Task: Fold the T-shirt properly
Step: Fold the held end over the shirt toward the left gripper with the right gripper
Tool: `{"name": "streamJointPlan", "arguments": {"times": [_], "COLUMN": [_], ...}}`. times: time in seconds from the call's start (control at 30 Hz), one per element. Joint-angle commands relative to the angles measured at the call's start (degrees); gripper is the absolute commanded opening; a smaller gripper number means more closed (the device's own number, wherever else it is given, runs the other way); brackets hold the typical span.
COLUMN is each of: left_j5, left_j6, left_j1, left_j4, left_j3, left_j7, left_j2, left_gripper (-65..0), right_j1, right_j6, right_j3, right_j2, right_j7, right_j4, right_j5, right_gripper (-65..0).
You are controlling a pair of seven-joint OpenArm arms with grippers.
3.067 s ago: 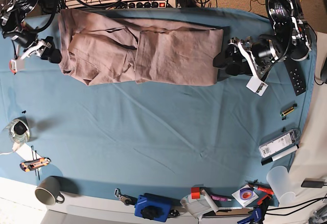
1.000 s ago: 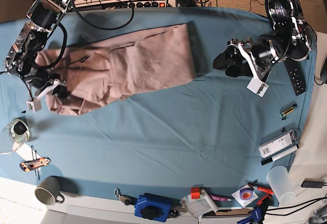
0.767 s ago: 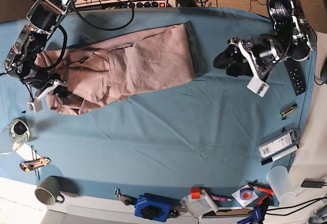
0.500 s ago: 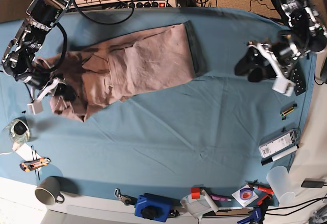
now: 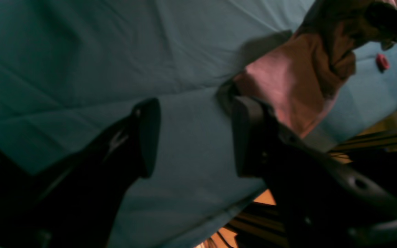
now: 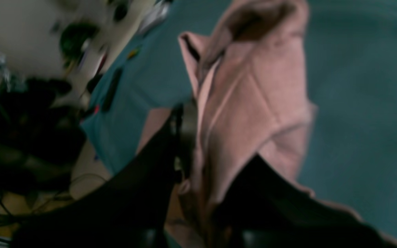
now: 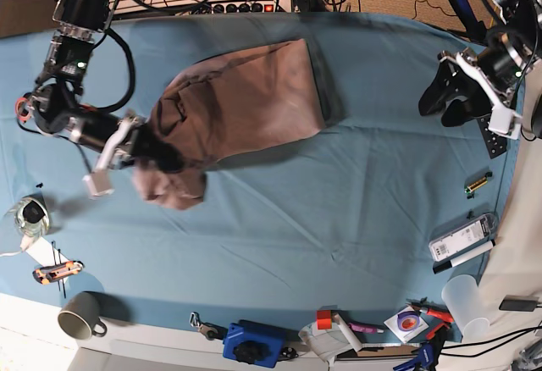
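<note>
The right end effector (image 7: 157, 152) was clamped on a bunched end of the T-shirt (image 7: 246, 96), lifting it, probably to carry it across for a fold. The rest lay on the bench (image 7: 279, 218) toward eleven o'clock. The left end effector (image 7: 449, 104), at three o'clock, hung open and empty, clear of the cloth.

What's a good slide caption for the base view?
Right hand lifts one end of the pink-brown T-shirt over the blue cloth; open left hand waits aside.
</note>
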Motion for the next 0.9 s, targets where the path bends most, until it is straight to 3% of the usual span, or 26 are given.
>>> {"name": "streamJointPlan", "arguments": {"times": [0.0, 0.1, 0.27, 0.47, 0.6, 0.87], "left_j5": [-1.8, -1.8, -1.8, -1.8, -1.8, -1.8], "left_j6": [-0.1, -0.1, 0.0, -0.1, -0.1, -0.1], "left_j1": [0.6, 1.9, 2.7, 2.7, 2.7, 2.7], "left_j4": [1.5, 2.4, 2.4, 2.4, 2.4, 2.4], "left_j3": [-0.7, -1.0, -1.0, -1.0, -1.0, -1.0], "left_j7": [-1.0, -1.1, -1.1, -1.1, -1.1, -1.5], "left_j2": [-0.6, -0.6, -0.5, -0.5, -0.5, -0.5], "left_gripper": [-31.5, -31.5, -31.5, -31.5, -31.5, -31.5], "right_j1": [1.0, 1.0, 1.0, 1.0, 1.0, 1.0], "right_j6": [0.2, 0.2, 0.2, 0.2, 0.2, 0.2], "right_j3": [-2.1, -8.3, -16.1, -22.8, -23.6, -18.2], "right_j2": [0.6, -1.3, -7.4, -13.1, -14.8, -14.3], "right_j7": [1.1, 1.1, 1.1, 1.1, 1.1, 1.1], "right_j4": [2.1, 3.3, 3.3, 3.3, 3.3, 4.9], "right_j5": [2.2, 2.2, 1.5, -7.7, -16.2, -16.6], "right_gripper": [-65.0, -65.0, -65.0, -65.0, -65.0, -65.0]}}
